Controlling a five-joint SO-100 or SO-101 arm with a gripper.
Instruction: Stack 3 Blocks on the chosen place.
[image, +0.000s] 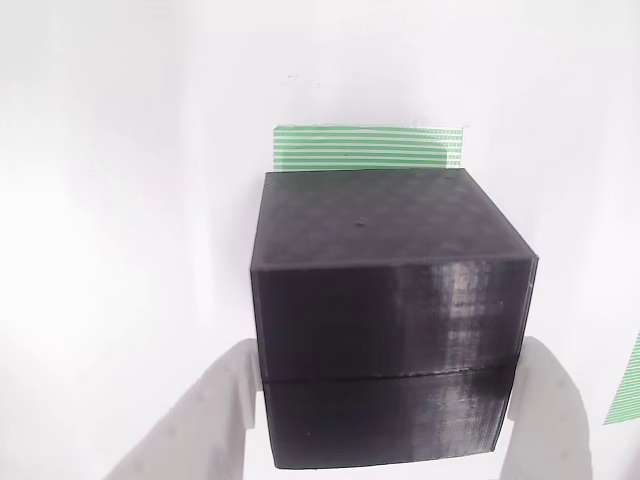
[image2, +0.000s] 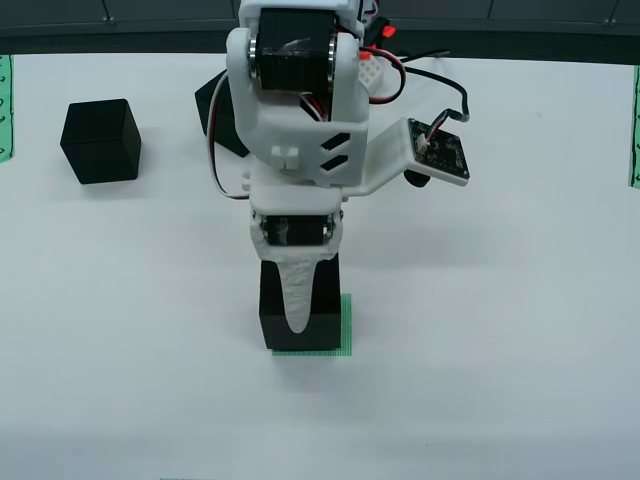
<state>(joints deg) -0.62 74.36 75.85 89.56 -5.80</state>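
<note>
Now the white two-finger gripper (image: 385, 400) lets go of the upper matte black cube (image: 385, 300) atop another on the green-striped square patch (image2: 344, 325), at lower centre of the view from above; next comes fetching the spare cube (image2: 100, 140) at upper left

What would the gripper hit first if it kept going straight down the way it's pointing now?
Probably the top of the black stack under it: the gripper already straddles the black stack, fingers beside its sides.

a white counter (image2: 520, 330) carries everything in the view from above. narrow green striped strips sit at its left edge (image2: 5, 105) and right edge (image2: 635, 125). along the far edge runs a dark band (image2: 520, 45).
</note>
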